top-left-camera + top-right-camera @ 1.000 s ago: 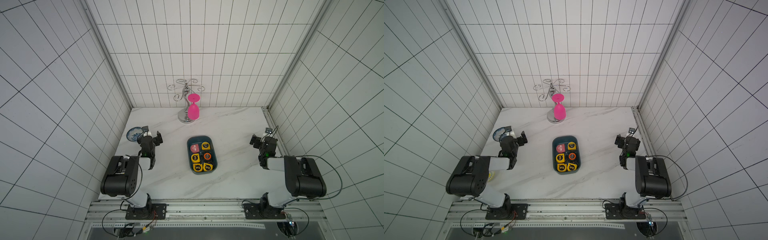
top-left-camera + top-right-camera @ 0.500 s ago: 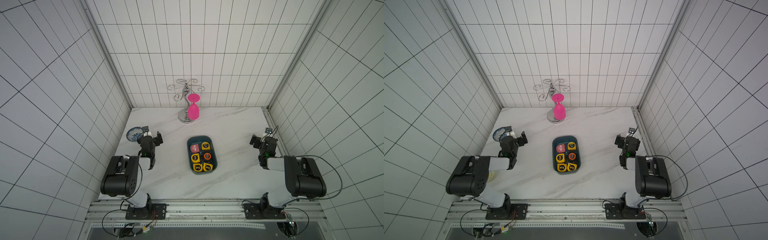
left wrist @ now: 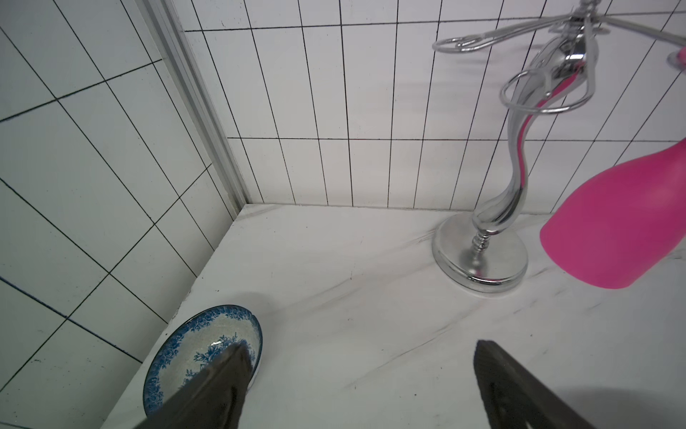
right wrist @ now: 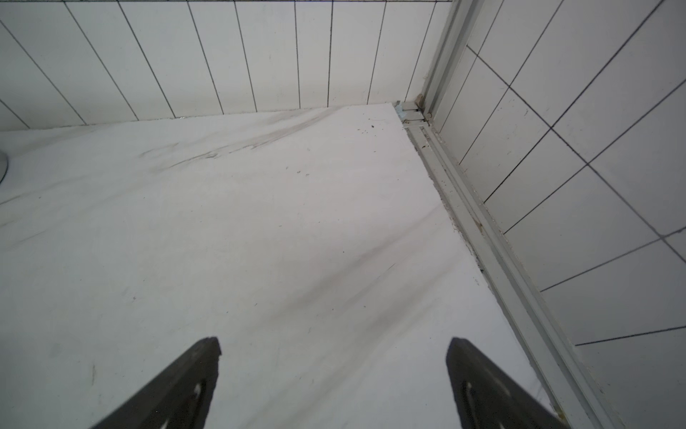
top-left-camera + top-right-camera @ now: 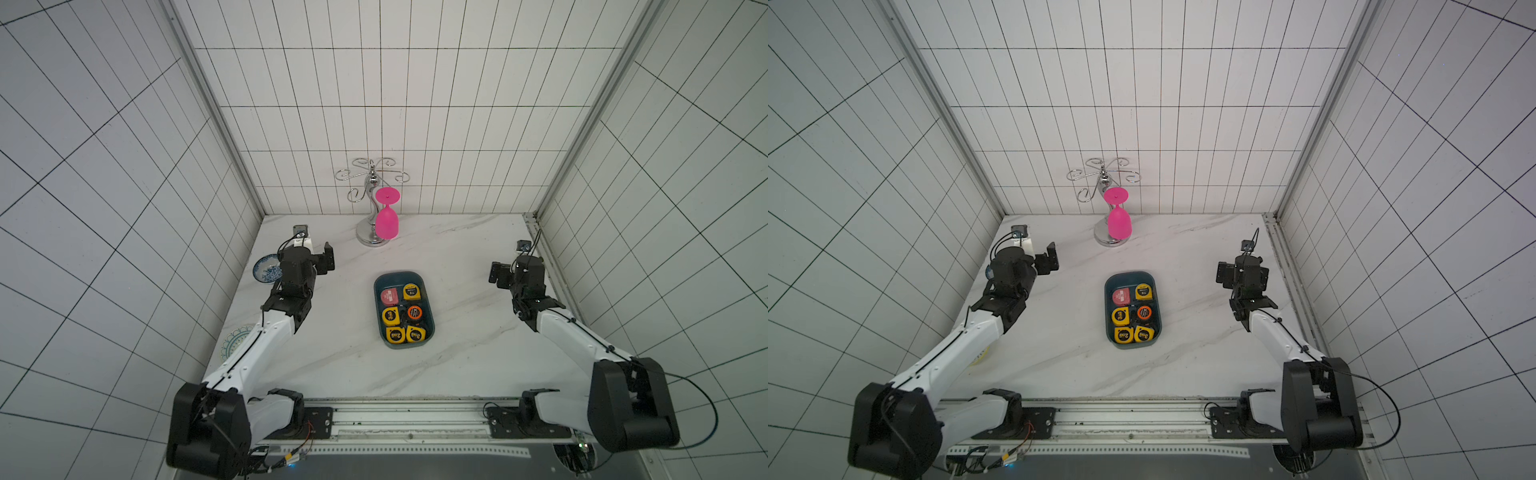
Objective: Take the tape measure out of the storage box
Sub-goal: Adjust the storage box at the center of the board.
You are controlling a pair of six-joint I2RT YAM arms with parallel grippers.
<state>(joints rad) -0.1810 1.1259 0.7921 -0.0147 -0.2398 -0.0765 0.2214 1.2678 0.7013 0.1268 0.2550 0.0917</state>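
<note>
The storage box (image 5: 376,309) (image 5: 1106,309), a dark teal bin, sits mid-table in both top views. It holds several tape measures: a pink one (image 5: 390,296), an orange-and-black one (image 5: 414,312) and yellow ones such as the one (image 5: 391,316) in the middle row. My left gripper (image 5: 316,250) (image 3: 360,353) hovers open and empty, far left of the box near the back. My right gripper (image 5: 515,268) (image 4: 334,345) is open and empty above bare marble, far right of the box. Neither wrist view shows the box.
A blue-patterned bowl (image 5: 266,270) (image 3: 185,349) lies under my left gripper's outer finger. A second patterned bowl (image 5: 232,345) sits under the left forearm. A chrome rack (image 5: 371,239) (image 3: 480,260) holds a pink glass (image 5: 387,222) (image 3: 616,223) at the back. A metal rail (image 4: 482,230) edges the right side.
</note>
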